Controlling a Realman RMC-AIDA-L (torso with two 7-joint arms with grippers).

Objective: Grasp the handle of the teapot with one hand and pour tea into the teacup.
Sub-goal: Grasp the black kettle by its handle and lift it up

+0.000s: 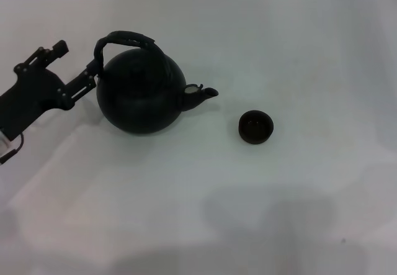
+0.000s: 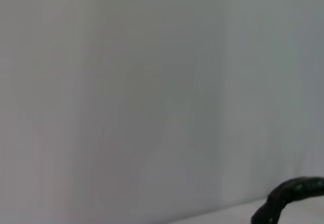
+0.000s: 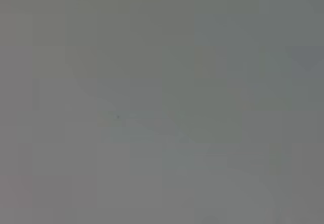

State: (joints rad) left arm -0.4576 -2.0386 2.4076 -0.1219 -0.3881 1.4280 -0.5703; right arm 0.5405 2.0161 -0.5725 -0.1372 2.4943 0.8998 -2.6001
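The large round black teapot [image 1: 141,95] stands upright on the white table, left of centre in the head view, its short spout [image 1: 201,93] pointing right toward the teacup. Its dark arched handle [image 1: 127,39] loops over the top; a piece of that handle [image 2: 293,196] also shows in the left wrist view. The small dark teacup [image 1: 255,126] sits apart, to the right of the spout. My left gripper [image 1: 77,63] is at the teapot's left side, open, one finger close to the handle's left foot and nothing held. The right gripper is out of view.
The white table [image 1: 205,200] spreads around the teapot and cup, with soft shadows along its near edge. The right wrist view shows only a plain grey surface.
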